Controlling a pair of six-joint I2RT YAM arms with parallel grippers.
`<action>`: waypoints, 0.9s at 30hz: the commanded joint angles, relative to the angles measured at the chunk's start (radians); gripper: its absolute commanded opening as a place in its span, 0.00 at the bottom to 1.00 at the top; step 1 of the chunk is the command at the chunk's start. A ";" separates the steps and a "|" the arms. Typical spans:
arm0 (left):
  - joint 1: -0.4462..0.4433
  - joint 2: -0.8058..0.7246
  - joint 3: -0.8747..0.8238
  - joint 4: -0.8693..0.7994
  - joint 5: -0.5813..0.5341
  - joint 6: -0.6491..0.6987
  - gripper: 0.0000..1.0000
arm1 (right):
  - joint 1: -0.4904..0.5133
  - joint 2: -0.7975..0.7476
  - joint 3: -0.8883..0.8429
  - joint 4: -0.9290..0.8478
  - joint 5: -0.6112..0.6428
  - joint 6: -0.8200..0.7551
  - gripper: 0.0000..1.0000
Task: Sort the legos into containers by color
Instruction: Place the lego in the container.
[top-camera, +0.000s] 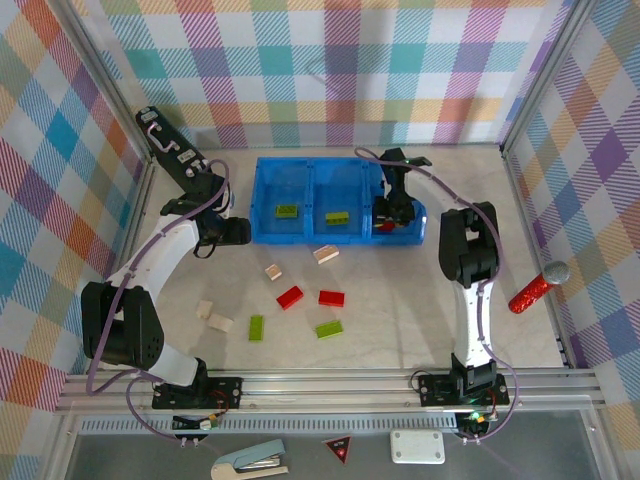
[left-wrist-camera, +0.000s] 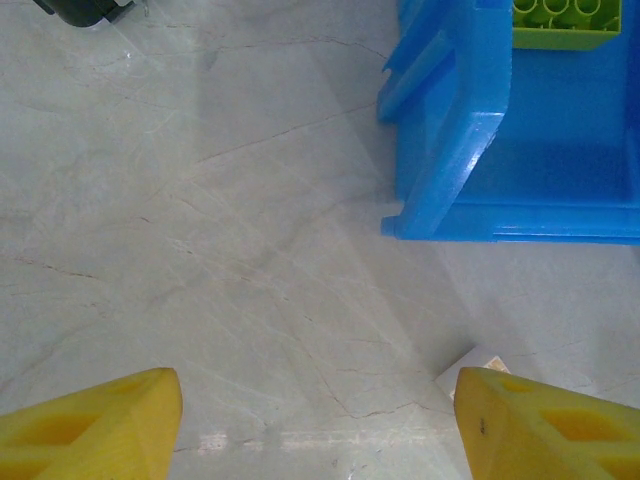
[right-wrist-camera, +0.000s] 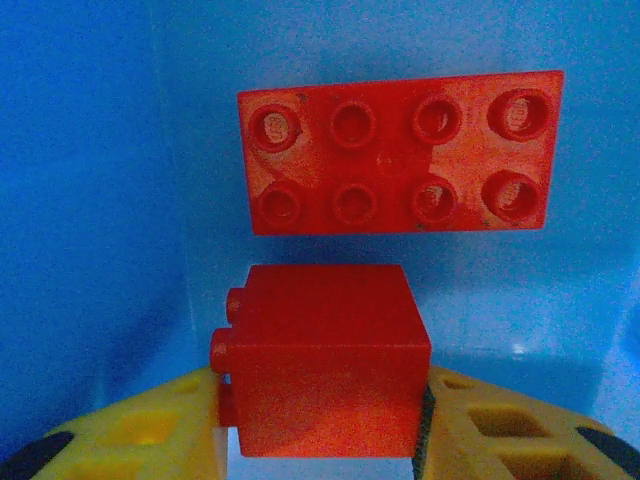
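Note:
The blue tray (top-camera: 300, 238) holds three containers side by side. The left and middle ones each hold a lime green lego (top-camera: 288, 211) (top-camera: 338, 216). My right gripper (top-camera: 392, 207) is down in the right container, shut on a small red lego (right-wrist-camera: 325, 360), just above a flat red lego (right-wrist-camera: 400, 155) on the blue floor (right-wrist-camera: 100, 200). My left gripper (top-camera: 240, 232) stands open and empty over bare table, left of the tray's corner (left-wrist-camera: 460, 150). Loose legos lie in front of the tray: red (top-camera: 290, 297) (top-camera: 331, 298), green (top-camera: 329, 329) (top-camera: 257, 327), cream (top-camera: 326, 254) (top-camera: 273, 271) (top-camera: 204, 309).
A red cylinder with a grey head (top-camera: 538, 288) lies by the right wall. Beyond the near rail sit a stapler (top-camera: 250, 462), a red triangle sticker (top-camera: 340, 450) and a white box (top-camera: 417, 446). Plaid walls enclose the table on three sides.

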 joint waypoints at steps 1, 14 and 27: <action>0.009 -0.014 -0.008 0.007 -0.008 0.019 0.72 | -0.006 0.018 0.032 0.020 0.006 0.001 0.45; 0.009 -0.013 -0.008 0.008 -0.008 0.017 0.72 | -0.009 0.024 0.055 0.014 -0.024 0.006 0.53; 0.009 -0.021 -0.014 0.012 0.011 0.009 0.72 | -0.008 -0.101 0.006 -0.014 -0.027 0.022 0.54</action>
